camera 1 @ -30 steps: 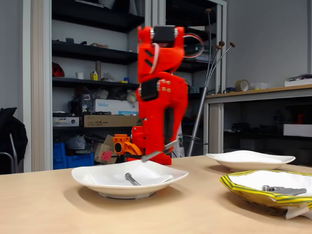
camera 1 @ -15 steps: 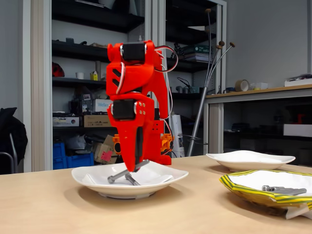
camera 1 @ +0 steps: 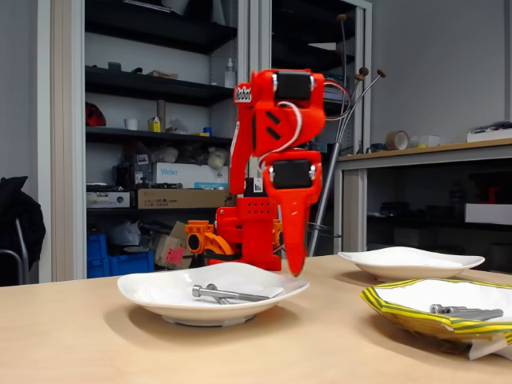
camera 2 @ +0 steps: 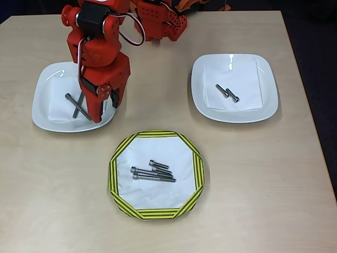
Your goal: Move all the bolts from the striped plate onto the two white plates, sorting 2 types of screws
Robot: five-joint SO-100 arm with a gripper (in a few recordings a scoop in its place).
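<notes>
My red gripper (camera 2: pixel 107 105) hangs open and empty over the near right edge of the left white plate (camera 2: pixel 39 103), fingers pointing down. In the fixed view the gripper (camera 1: pixel 294 268) is just above that plate's (camera 1: pixel 136 290) right rim. Two long thin bolts (camera 2: pixel 79 105) lie crossed on the plate, also visible as bolts (camera 1: pixel 220 294) from the side. The right white plate (camera 2: pixel 268 105) holds two short thick bolts (camera 2: pixel 227 93). The striped plate (camera 2: pixel 113 174) sits in front with a cluster of bolts (camera 2: pixel 152 171) in its middle.
The arm's red base (camera 2: pixel 158 21) stands at the table's far edge between the white plates. From the side, the right white plate (camera 1: pixel 472 260) and the striped plate (camera 1: pixel 400 312) lie to the right. Shelves and a bench stand behind the table.
Half a second ago the gripper held a long bolt low over the left white plate. Now that bolt lies on the plate, and the gripper has swung right.
</notes>
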